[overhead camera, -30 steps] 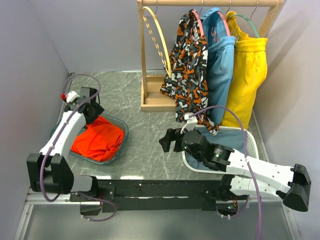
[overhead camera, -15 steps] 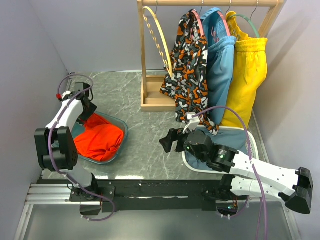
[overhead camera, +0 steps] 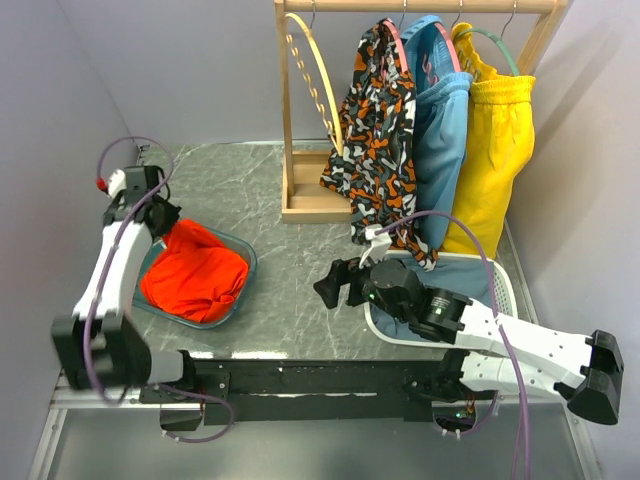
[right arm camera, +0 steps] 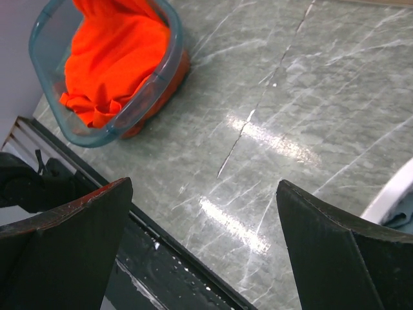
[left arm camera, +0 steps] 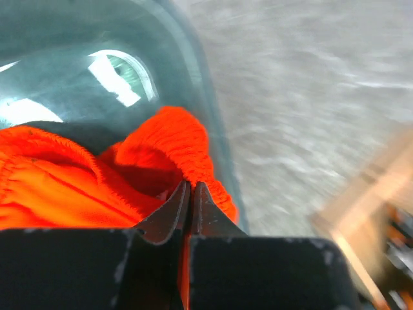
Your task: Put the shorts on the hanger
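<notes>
The left gripper (left arm camera: 191, 188) has its jaws shut on the waistband of the shorts (left arm camera: 169, 139), which lie in the bin (overhead camera: 248, 262). The right gripper (right arm camera: 201, 188) waits, jaws wide and empty. The hanger (overhead camera: 318, 85) is bare, so lifting and hanging remain.

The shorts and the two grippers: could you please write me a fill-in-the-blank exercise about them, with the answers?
The left gripper is ___ on the shorts.
The right gripper is ___ and holds nothing.
In the top view, the hanger hangs to the ___ of the patterned shorts.
Missing words: shut, open, left.
</notes>
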Controlling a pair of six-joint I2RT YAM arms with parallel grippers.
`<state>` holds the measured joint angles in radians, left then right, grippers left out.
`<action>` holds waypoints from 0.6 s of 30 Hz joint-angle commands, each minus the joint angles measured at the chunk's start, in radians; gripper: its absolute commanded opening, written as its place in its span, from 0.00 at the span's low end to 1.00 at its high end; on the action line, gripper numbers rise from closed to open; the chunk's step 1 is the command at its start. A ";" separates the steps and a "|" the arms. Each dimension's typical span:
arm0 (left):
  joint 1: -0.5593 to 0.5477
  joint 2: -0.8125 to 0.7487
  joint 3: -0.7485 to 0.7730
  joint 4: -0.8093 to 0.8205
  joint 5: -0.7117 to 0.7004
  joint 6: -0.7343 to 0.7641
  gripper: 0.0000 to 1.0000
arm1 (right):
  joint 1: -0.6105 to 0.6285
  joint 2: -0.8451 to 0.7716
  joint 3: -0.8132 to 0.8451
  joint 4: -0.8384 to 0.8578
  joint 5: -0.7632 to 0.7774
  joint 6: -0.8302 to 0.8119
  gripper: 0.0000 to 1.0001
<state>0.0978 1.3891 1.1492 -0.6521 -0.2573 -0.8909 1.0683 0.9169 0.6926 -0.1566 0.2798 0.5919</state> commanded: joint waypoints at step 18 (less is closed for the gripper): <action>-0.127 -0.364 0.607 -0.067 0.573 0.225 0.01 | 0.085 0.350 0.580 0.115 -0.019 -0.210 1.00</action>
<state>0.0059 1.0092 1.7226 -0.7658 0.1265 -0.6960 1.1423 1.2251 1.1519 -0.1104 0.2249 0.4580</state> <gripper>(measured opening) 0.032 0.997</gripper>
